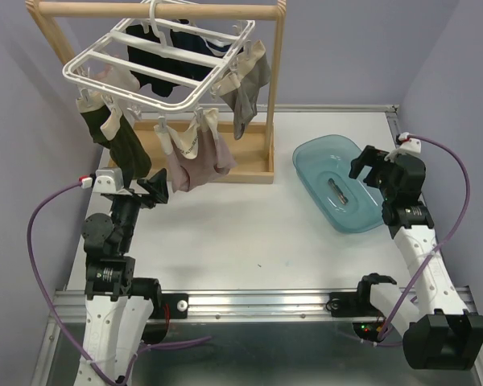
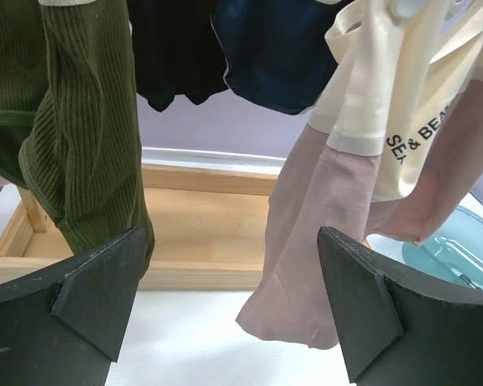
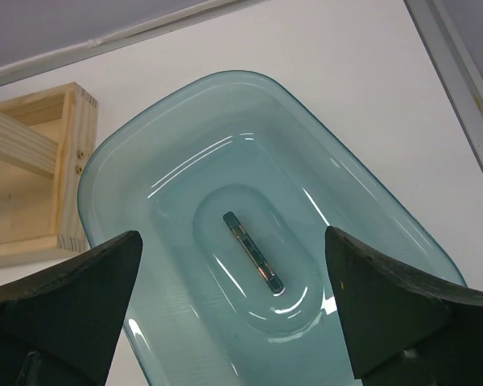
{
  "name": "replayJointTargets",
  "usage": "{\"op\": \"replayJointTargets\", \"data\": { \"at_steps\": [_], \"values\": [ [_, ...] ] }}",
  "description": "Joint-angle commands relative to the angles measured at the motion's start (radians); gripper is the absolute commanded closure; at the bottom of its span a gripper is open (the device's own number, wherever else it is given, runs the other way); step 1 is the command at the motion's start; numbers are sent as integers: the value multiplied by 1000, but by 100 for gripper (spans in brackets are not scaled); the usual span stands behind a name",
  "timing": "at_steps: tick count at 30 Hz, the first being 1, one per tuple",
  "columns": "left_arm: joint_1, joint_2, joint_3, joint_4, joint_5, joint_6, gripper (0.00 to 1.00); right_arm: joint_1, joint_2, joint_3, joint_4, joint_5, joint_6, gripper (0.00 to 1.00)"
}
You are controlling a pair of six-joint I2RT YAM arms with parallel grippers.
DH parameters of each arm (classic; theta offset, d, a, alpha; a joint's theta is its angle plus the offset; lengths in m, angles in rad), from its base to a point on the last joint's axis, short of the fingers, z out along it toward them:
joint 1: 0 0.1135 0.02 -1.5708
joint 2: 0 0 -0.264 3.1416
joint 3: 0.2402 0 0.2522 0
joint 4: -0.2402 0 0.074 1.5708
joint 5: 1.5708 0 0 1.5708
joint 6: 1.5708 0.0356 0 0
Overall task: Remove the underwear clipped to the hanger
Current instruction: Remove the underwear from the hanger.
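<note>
Plain grey-lilac walls enclose a white desk (image 1: 249, 241), with a wooden rail stand (image 1: 277, 96) at its far left. The hanger (image 1: 157, 60) hangs by its hook from the rail, tilted. All the underwear (image 1: 195, 165) in view is clipped to it, and none lies on the desk. At the left, the left tool (image 1: 156, 188) sits low beneath the frame's near edge, jaws fully apart and holding nothing. Its wrist view shows the dark olive piece (image 2: 80, 137) hanging at one finger (image 2: 97, 297); contact cannot be confirmed. The pink-mauve piece (image 2: 314, 249) hangs just inside the other finger, with its own cream waistband at the top. Black and navy pieces (image 2: 225, 48) hang behind. Further right, a grey piece (image 1: 256, 84) hangs off the frame's far-right corner. At the right, the right tool (image 1: 376, 165) hovers over a clear blue-green basin (image 1: 306, 153), jaws likewise wide and empty, well apart from the hanger. Assessed risks: closing here may pinch olive and pink cloth together, so two clips resist one pull. A downward tug against an unopened clip would likely tip the frame further, swing the other garments, or lift the hook off the rail. The light stand could shift, and thin fabric may slide out of the pads.
</note>
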Motion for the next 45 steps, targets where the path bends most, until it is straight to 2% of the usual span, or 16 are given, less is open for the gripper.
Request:
{"op": "replayJointTargets", "data": {
  "at_steps": [1, 4, 5, 7, 8, 11, 17, 25, 31, 35, 45],
  "values": [
    [1, -25, 2, 48, 49, 12, 1, 3, -35, 60, 24, -54, -8, 0],
    [-1, -36, 4, 48, 74, 17, 1, 2, -59, 30, 39, -221, -69, 0],
    [1, -41, 4, 48, 81, 18, 1, 3, -78, -7, 47, -361, -98, 0],
    [-1, -59, 2, 43, 98, 18, 1, 2, -96, -42, 60, -533, -186, 0],
    [-4, -73, 2, 39, 120, 17, 1, 3, -113, -71, 59, -694, -289, 0],
    [-4, -90, 18, 11, 167, -3, 1, 3, -133, -98, 57, -888, -376, 0],
    [-4, -82, 168, -97, 238, -3, 1, 3, -139, -82, -38, -1114, -517, 0],
    [-4, 10, 364, -142, 420, 28, 5, 3, -128, -59, -124, -1092, -567, 0],
    [-4, 113, 421, -92, 492, -23, 9, 3, -164, -66, -148, -1122, -600, 0],
    [-4, 162, 465, -41, 519, -64, 9, 3, -159, -61, -154, -1128, -600, 0],
    [-2, 254, 545, -84, 500, -61, 11, 3, -161, -58, -165, -1140, -606, 0]
  ]
}}
